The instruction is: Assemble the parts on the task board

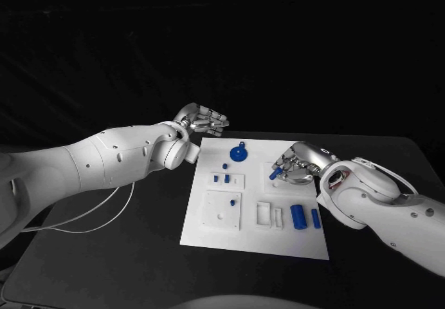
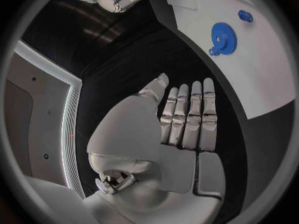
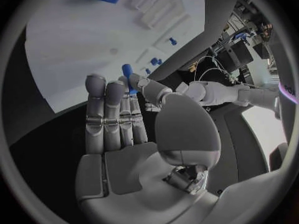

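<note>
Black table [image 1: 111, 257] bearing white task board [image 1: 255, 241]; right hand [image 1: 295, 164] pinching blue peg [image 1: 274, 173] over board, apparently for insertion; left hand [image 1: 202, 120] flat, empty, clear of board.

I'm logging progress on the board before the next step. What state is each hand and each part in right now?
left hand: open, fingers straight, off the task board's far left corner, holding nothing.
right hand: over the board, pinching a small blue peg.
blue gear: flat on the board, free.
large blue cylinder: lying on the board, untouched.
two small blue pegs: on the board's middle block.
</note>
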`<state>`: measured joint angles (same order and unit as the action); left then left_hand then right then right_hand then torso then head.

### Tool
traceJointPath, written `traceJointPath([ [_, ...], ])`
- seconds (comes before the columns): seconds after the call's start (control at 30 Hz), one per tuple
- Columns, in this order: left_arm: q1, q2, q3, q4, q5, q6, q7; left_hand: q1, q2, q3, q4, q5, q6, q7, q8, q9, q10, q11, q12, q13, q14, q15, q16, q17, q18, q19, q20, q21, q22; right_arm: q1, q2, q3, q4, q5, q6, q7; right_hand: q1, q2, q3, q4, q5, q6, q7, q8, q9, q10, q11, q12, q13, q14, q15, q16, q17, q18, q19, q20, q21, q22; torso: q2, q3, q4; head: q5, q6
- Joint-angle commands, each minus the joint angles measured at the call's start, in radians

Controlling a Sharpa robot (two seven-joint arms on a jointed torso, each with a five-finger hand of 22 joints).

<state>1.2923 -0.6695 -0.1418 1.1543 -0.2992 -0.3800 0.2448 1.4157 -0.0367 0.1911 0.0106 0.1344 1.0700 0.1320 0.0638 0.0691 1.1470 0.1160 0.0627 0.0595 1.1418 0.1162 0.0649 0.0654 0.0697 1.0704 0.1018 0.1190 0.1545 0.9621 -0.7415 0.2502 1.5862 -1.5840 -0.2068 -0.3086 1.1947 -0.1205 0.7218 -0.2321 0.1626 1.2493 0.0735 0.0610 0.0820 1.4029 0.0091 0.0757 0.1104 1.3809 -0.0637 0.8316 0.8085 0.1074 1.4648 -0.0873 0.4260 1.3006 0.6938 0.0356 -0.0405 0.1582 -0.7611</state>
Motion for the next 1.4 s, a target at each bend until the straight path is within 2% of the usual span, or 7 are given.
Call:
traceJointPath([
  [0.03, 0.0, 0.003, 0.001, -0.002, 0.004, 0.01, 0.003, -0.003, 0.002, 0.001, 0.004, -0.006, -0.005, 0.0, 0.0, 0.001, -0.002, 0.005, -0.003, -0.001, 0.001, 0.004, -0.003, 0.001, 0.014, -0.003, 0.001, -0.003, -0.002, 0.008, -0.002, 0.003, 0.013, 0.043, 0.028, 0.014, -0.002, 0.011, -0.005, -0.001, -0.005, 0.006, 0.003, 0.003, 0.002, -0.002, 0.001, -0.004, -0.001, 0.0, -0.007, 0.0, 0.002, 0.017, 0.039, -0.007, 0.001, 0.002, 0.0, -0.0002, 0.0002, 0.001, 0.0],
  [0.37, 0.0, 0.006, 0.001, -0.01, 0.004, 0.008, 0.003, -0.003, 0.002, 0.001, 0.004, -0.006, -0.005, 0.0, 0.0, 0.001, -0.002, 0.005, -0.003, -0.001, 0.001, 0.004, -0.003, 0.001, 0.014, -0.003, 0.001, -0.003, -0.002, 0.017, 0.023, 0.004, 0.048, -0.005, 0.04, 0.031, 0.0, 0.014, -0.01, -0.001, -0.011, 0.006, 0.003, 0.004, 0.002, -0.002, 0.001, -0.004, -0.002, -0.001, -0.007, 0.0, 0.003, 0.018, 0.038, -0.006, 0.002, 0.006, -0.001, -0.0002, 0.0001, 0.015, -0.001],
  [0.6, 0.0, 0.017, 0.001, -0.021, 0.004, 0.008, 0.003, -0.003, 0.001, 0.0, 0.003, -0.006, -0.007, 0.001, 0.0, 0.001, -0.003, 0.005, -0.003, -0.001, 0.0, 0.004, -0.004, 0.001, 0.014, -0.002, 0.002, -0.004, -0.002, 0.018, 0.07, -0.022, 0.073, -0.101, 0.039, 0.044, 0.001, 0.015, -0.012, -0.002, -0.012, 0.006, 0.003, 0.004, 0.002, -0.001, 0.001, -0.004, -0.002, -0.001, -0.007, 0.0, 0.003, 0.018, 0.038, -0.006, 0.002, 0.008, -0.003, -0.001, 0.0004, 0.032, -0.004],
  [0.83, -0.001, 0.029, 0.0, -0.034, 0.004, 0.009, 0.004, -0.003, 0.002, 0.001, 0.002, -0.007, -0.007, 0.001, 0.0, 0.001, -0.004, 0.006, -0.003, -0.001, -0.001, 0.005, -0.004, 0.001, 0.014, -0.003, 0.002, -0.005, -0.002, 0.029, 0.124, -0.093, 0.081, -0.201, 0.036, 0.054, 0.002, 0.014, -0.011, -0.003, -0.013, 0.007, 0.003, 0.004, 0.003, 0.0, 0.001, -0.004, -0.003, 0.0, -0.007, -0.002, 0.002, 0.017, 0.039, -0.006, 0.003, 0.011, -0.001, -0.0004, 0.0016, 0.06, -0.01],
  [1.03, -0.002, 0.035, 0.0, -0.039, 0.004, 0.008, 0.005, -0.003, 0.002, 0.001, 0.002, -0.007, -0.007, 0.001, 0.0, 0.001, -0.004, 0.006, -0.003, -0.001, -0.001, 0.005, -0.004, 0.001, 0.014, -0.003, 0.002, -0.005, -0.002, 0.035, 0.16, -0.147, 0.081, -0.268, 0.028, 0.059, 0.003, 0.014, -0.01, -0.004, -0.013, 0.007, 0.003, 0.003, 0.002, 0.0, 0.001, -0.004, -0.003, 0.001, -0.007, -0.002, 0.002, 0.017, 0.04, -0.006, 0.002, 0.012, 0.0, -0.0001, 0.002, 0.082, -0.019],
  [1.2, -0.002, 0.038, -0.001, -0.041, 0.004, 0.008, 0.006, -0.003, 0.002, 0.001, 0.001, -0.007, -0.008, 0.001, 0.0, 0.001, -0.005, 0.006, -0.003, -0.001, -0.001, 0.005, -0.003, 0.001, 0.014, -0.003, 0.002, -0.005, -0.002, 0.036, 0.179, -0.177, 0.085, -0.306, 0.024, 0.058, 0.003, 0.013, -0.008, -0.005, -0.019, 0.009, 0.002, 0.004, 0.002, 0.001, 0.0, -0.004, -0.003, 0.002, -0.007, -0.002, 0.002, 0.016, 0.041, -0.006, 0.006, 0.015, 0.0, -0.0002, 0.0004, 0.099, -0.028],
  [1.4, -0.002, 0.04, -0.001, -0.041, 0.003, 0.011, 0.005, -0.003, 0.002, 0.001, 0.001, -0.007, -0.008, 0.001, 0.0, 0.001, -0.005, 0.006, -0.003, -0.001, -0.001, 0.005, -0.003, 0.001, 0.014, -0.003, 0.002, -0.005, -0.002, 0.036, 0.191, -0.199, 0.087, -0.331, 0.02, 0.054, 0.003, 0.012, -0.007, -0.005, -0.02, 0.009, 0.002, 0.004, 0.002, 0.002, 0.0, -0.004, -0.003, 0.003, -0.007, -0.002, 0.002, 0.015, 0.042, -0.006, 0.006, 0.015, 0.0, -0.0009, -0.0005, 0.103, -0.032],
])
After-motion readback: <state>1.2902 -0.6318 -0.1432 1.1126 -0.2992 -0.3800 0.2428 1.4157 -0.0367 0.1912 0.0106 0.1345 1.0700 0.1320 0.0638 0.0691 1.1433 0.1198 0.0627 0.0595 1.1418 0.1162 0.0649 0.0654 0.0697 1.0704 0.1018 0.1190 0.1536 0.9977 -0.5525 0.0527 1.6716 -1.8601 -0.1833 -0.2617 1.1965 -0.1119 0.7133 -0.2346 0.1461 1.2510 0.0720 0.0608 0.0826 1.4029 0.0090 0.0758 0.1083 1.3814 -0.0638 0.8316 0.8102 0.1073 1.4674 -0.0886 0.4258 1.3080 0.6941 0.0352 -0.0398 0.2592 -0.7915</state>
